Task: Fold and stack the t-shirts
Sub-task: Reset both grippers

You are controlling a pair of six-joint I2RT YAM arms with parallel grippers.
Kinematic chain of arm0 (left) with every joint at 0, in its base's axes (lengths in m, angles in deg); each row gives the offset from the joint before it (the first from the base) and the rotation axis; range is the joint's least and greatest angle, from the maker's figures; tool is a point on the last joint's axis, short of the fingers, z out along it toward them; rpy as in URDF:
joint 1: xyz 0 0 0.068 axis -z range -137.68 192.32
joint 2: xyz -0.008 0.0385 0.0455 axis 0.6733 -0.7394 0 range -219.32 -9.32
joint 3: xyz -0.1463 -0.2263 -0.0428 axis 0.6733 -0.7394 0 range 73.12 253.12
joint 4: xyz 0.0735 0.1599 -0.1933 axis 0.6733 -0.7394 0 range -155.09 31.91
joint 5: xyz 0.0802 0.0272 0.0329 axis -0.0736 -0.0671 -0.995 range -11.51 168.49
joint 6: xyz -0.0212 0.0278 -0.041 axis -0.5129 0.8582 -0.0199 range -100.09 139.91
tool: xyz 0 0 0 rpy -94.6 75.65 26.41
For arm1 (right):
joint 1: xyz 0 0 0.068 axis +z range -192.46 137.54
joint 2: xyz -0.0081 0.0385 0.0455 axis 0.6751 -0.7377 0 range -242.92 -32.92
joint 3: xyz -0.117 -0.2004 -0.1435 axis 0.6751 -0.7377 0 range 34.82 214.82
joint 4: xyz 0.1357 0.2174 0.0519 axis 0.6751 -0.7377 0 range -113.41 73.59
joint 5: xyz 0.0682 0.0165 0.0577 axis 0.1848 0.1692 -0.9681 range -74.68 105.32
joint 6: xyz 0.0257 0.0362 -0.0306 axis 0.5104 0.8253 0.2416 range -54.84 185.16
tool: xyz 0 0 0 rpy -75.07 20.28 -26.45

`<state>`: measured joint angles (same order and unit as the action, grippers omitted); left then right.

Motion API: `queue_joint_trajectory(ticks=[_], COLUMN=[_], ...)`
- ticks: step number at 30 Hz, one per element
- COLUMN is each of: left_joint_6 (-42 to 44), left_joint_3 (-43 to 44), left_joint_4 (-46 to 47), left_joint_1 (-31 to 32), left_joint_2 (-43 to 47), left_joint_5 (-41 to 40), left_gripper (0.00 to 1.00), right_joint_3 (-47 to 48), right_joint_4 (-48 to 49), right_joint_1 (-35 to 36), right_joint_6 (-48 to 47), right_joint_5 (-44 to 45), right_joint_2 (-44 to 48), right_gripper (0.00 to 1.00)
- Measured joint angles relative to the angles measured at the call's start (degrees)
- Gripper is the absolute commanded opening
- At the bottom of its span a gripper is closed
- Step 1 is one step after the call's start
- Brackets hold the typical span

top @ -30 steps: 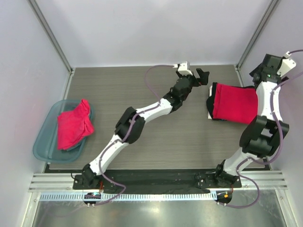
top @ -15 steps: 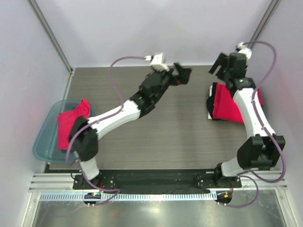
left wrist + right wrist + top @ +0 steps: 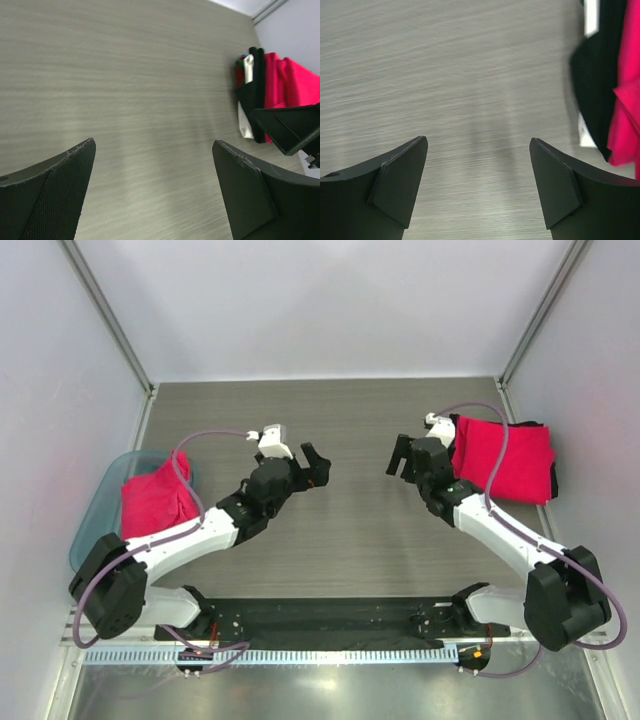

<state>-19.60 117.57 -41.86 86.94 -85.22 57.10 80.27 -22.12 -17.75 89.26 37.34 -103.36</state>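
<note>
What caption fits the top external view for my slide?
Left gripper and right gripper open, empty, above the table; folded t-shirt far right, crumpled t-shirt in teal bin.

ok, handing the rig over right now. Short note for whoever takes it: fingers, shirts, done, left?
Left gripper: fingers open, empty, over the table left of centre.
Right gripper: fingers open, empty, just left of the folded shirt, not touching it.
Shirts: the folded shirt lies at the far right on a dark layer. The bin shirt is bunched up in the bin at the left.
Done: one shirt folded and placed.
Left: take the bin shirt out, fold it, stack it on the folded shirt.
</note>
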Motion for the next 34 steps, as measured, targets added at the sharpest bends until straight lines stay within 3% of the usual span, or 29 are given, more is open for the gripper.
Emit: queue_joint_trajectory(ticks=[6,12,25,34], left_joint_6=[-3.9,-3.9,6.1,7.8], left_joint_3=[-1.0,-2.7,-9.9,-10.8], left_joint_4=[-9.8,-16.5,-10.9,-8.3], left_joint_1=[0.0,0.0,0.0,0.0], left_joint_2=[4.1,9.4,10.3,10.3], left_joint_5=[-2.1,-3.0,-8.4,-5.9], left_gripper=[1.0,1.0,1.0,1.0], right_joint_3=[-8.7,-7.7,-9.4,-9.8], right_joint_4=[11.7,12.6,15.0,15.6], right_joint_1=[-0.4,-0.3,-0.3,-0.3], right_joint_6=[2.8,3.8,5.2,5.0], right_joint_5=[1.4,4.5,4.7,2.7], right_joint_2=[-1.9,-5.6,-2.6,-2.6], right_gripper=[0.95,1.0,1.0,1.0])
